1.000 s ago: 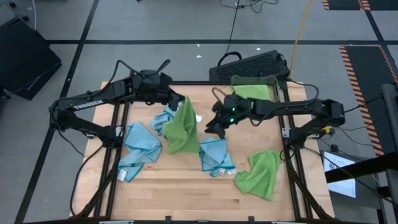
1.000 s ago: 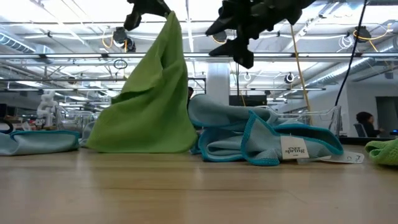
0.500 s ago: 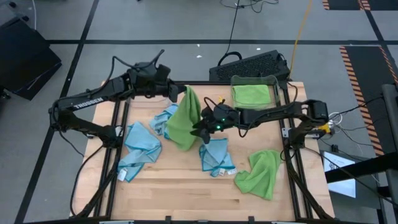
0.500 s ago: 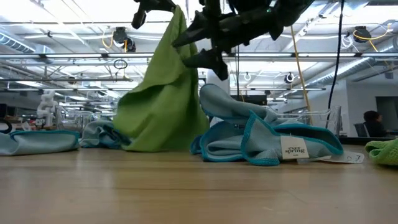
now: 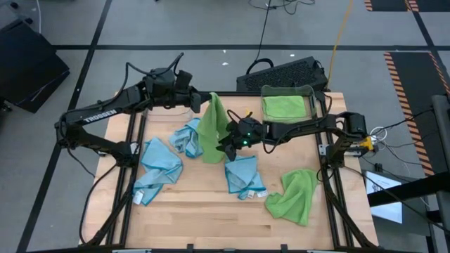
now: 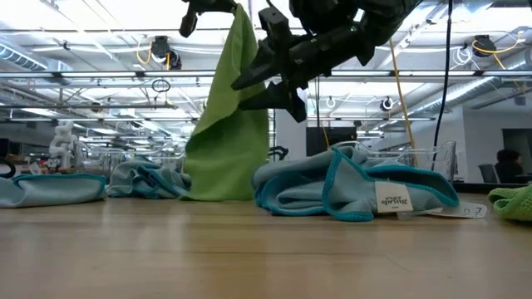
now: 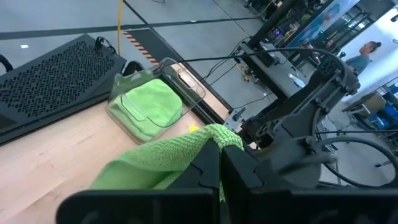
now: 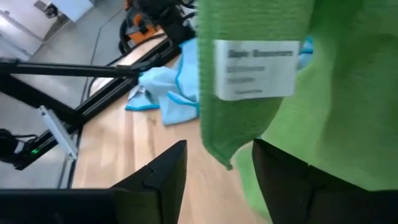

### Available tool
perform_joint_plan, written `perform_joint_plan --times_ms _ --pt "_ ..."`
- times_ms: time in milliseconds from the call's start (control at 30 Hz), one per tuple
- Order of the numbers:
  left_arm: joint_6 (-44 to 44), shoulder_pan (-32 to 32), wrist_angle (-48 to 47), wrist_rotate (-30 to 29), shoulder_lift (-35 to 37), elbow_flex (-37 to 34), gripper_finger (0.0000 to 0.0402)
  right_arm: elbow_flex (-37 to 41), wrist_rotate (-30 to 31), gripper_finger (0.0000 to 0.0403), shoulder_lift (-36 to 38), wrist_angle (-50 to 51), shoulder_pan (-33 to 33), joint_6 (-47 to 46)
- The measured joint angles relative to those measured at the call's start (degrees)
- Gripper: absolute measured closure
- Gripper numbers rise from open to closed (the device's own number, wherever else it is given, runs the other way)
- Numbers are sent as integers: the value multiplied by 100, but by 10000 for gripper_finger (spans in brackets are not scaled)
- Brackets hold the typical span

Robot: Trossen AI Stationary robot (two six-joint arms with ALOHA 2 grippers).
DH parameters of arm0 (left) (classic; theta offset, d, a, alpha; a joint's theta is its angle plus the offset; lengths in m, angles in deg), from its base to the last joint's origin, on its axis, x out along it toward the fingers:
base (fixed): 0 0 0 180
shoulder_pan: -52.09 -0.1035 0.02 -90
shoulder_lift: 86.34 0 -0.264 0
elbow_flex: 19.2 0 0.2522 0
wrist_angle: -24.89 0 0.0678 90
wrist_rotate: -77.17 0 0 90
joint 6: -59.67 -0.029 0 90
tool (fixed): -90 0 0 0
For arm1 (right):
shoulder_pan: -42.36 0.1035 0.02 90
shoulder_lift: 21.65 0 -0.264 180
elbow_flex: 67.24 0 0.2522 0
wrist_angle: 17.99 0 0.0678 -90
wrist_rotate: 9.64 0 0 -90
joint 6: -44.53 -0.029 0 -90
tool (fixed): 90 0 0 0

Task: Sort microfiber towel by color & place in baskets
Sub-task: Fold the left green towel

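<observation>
- From my remote seat, the nearest things on the pale wooden table were a crumpled green microfiber towel at the front right and two light-blue microfiber towels lying loose — none of them held.
- Mid-table, I had the hanging green microfiber towel pinched at its top corner by the left gripper, fingers pressed together on the cloth; the towel hung long axis vertical, its lower hem down at table level beside another blue towel.
- My right gripper sat just beside that cloth's hanging edge, fingers spread with the green edge and its white label lying between them but not clamped — so the right arm was the nearer one to take it over.
- Farthest back right stood the clear plastic rectangular basket already holding a folded green towel; I judged the hanging towel belonged there, which lay beyond the right gripper, away from the left arm.
- I couldn't pick out a second basket.
</observation>
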Motion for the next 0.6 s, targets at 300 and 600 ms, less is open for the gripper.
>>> perform_joint_plan --times_ms 300,600 --pt "0 0 -4 2 0 0 397 0 261 301 2 -15 -272 -98" --pt "-59 -66 -23 25 0 0 399 0 224 395 3 -16 -450 -52"
